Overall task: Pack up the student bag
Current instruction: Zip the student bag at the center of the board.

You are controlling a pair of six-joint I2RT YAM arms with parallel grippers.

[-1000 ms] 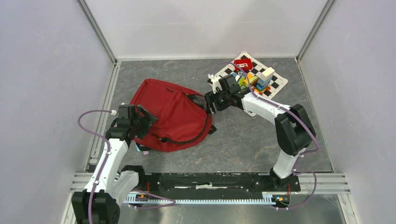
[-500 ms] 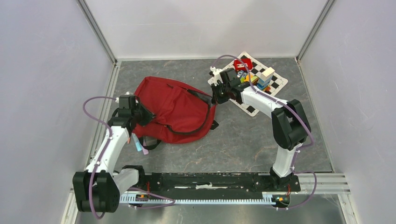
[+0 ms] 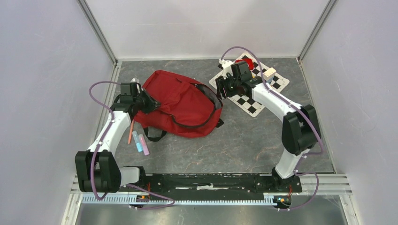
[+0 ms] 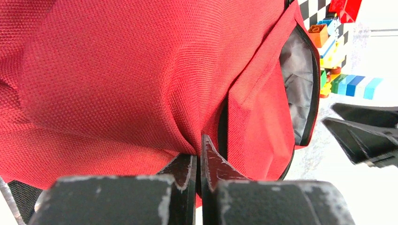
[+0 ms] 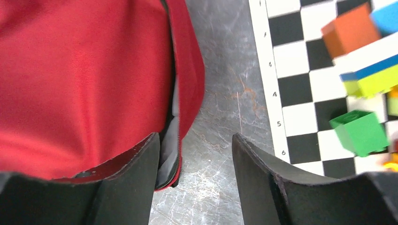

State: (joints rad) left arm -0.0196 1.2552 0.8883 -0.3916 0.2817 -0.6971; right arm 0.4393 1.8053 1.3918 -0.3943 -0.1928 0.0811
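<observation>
Backpack (image 3: 184, 104) lies flat on the bench (image 3: 244, 138), left of centre and towards the far side, with a black zip curving across its top and its mouth facing right. Grey lining (image 4: 294, 89) shows inside the opening. Left gripper (image 4: 198, 153) is at the bag's left end, fingers pressed together on a fold of the red fabric. Right gripper (image 5: 195, 140) is at the bag's right edge, fingers apart; the black-trimmed rim of the opening lies against the left-hand finger in the wrist view, with bare bench in the rest of the gap. Just right of the bag is a checkered mat (image 3: 252, 104) with a cluster of coloured toy blocks (image 5: 360, 132). Near the bag's left end, beside the left arm: an orange pen (image 3: 131, 132), a blue marker (image 3: 137, 141), a pink marker (image 3: 144, 145), side by side on the bench.
</observation>
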